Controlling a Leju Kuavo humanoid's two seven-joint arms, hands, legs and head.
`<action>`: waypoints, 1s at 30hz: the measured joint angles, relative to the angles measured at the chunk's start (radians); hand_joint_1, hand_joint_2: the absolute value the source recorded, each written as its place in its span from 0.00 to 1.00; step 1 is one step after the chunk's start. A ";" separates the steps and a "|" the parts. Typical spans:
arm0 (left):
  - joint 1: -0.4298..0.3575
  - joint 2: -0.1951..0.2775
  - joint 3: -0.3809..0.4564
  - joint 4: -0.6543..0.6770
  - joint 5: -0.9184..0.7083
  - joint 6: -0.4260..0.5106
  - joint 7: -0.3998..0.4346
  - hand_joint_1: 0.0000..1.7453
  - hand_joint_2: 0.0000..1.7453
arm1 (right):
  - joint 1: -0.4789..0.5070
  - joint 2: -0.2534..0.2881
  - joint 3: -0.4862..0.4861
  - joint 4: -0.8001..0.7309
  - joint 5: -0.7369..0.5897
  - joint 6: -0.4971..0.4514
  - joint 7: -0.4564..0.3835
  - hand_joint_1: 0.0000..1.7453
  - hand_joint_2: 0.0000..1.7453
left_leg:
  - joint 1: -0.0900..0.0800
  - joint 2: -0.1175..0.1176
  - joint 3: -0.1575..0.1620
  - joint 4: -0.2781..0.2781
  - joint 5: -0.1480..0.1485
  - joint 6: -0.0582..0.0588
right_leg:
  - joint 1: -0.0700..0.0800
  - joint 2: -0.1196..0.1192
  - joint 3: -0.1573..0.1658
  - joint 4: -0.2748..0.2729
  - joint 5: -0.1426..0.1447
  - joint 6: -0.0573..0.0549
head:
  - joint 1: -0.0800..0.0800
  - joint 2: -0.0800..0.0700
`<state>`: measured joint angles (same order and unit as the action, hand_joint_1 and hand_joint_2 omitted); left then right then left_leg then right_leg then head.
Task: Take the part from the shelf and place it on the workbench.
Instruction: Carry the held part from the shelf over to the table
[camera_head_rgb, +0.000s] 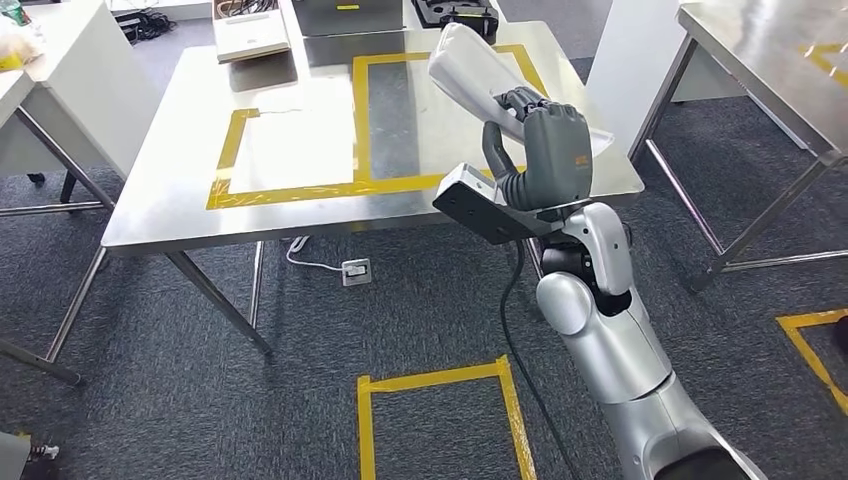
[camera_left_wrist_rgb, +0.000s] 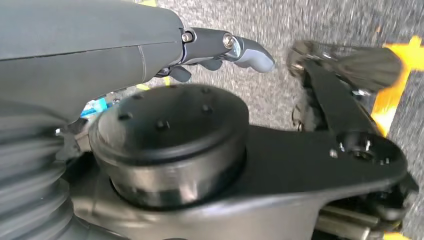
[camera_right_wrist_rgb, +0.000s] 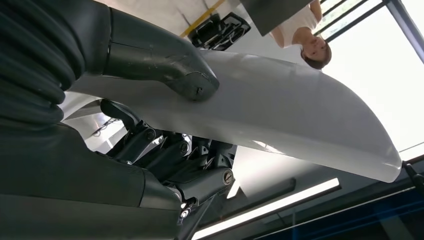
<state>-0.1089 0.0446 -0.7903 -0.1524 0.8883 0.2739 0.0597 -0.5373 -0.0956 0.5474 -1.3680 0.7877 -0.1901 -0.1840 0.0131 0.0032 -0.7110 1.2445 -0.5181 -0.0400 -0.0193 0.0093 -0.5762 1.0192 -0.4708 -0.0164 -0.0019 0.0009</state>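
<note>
— Is anything blocking the workbench (camera_head_rgb: 180, 210)?
— Its near edge and the yellow-taped middle are lying open. A white box (camera_head_rgb: 250, 35) and a black case (camera_head_rgb: 455, 12) are crowding the far edge, and a second table (camera_head_rgb: 770, 60) is standing close on the right.

White part (camera_head_rgb: 470, 62), yellow-taped steel workbench (camera_head_rgb: 190, 215)

The floor (camera_head_rgb: 180, 380) is grey carpet. A steel table (camera_head_rgb: 190, 215) stands at centre, marked with yellow tape outlines (camera_head_rgb: 300, 190). A white power strip (camera_head_rgb: 355, 271) lies on the floor under the table's near edge. A taped yellow rectangle (camera_head_rgb: 440, 400) marks the floor nearer than the table. A second steel table (camera_head_rgb: 770, 60) stands right of the central table. A white table (camera_head_rgb: 70, 80) stands left of it. Large windows (camera_right_wrist_rgb: 380, 55) admit daylight.
</note>
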 joint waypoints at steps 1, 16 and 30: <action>0.001 0.001 0.000 0.000 0.001 0.000 0.000 0.00 1.00 | 0.000 0.000 0.000 0.000 0.000 0.000 -0.001 1.00 1.00 | 0.002 0.000 0.024 -0.072 0.047 0.000 | -0.001 0.001 0.009 0.001 -0.007 0.004 | 0.000 0.000; 0.011 -0.001 -0.001 0.001 0.021 0.000 -0.030 0.00 1.00 | 0.018 0.002 0.005 -0.001 0.001 -0.002 -0.003 1.00 1.00 | -0.009 -0.006 0.129 -0.215 0.046 0.063 | 0.006 -0.006 -0.121 0.188 -0.028 0.040 | -0.001 0.000; 0.022 -0.001 -0.002 0.001 0.022 0.000 -0.029 0.00 1.00 | 0.025 0.002 0.007 -0.014 -0.015 0.004 -0.018 1.00 1.00 | -0.001 -0.005 -0.016 0.036 -0.024 0.001 | 0.003 -0.003 0.009 -0.009 -0.002 -0.006 | -0.007 0.000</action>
<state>-0.0867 0.0436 -0.7924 -0.1515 0.9101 0.2739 0.0310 -0.5119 -0.0931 0.5547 -1.3821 0.7726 -0.1859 -0.2021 0.0116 -0.0015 -0.7273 1.2805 -0.5421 -0.0389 -0.0162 0.0066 -0.5668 1.0104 -0.4731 -0.0227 -0.0092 0.0010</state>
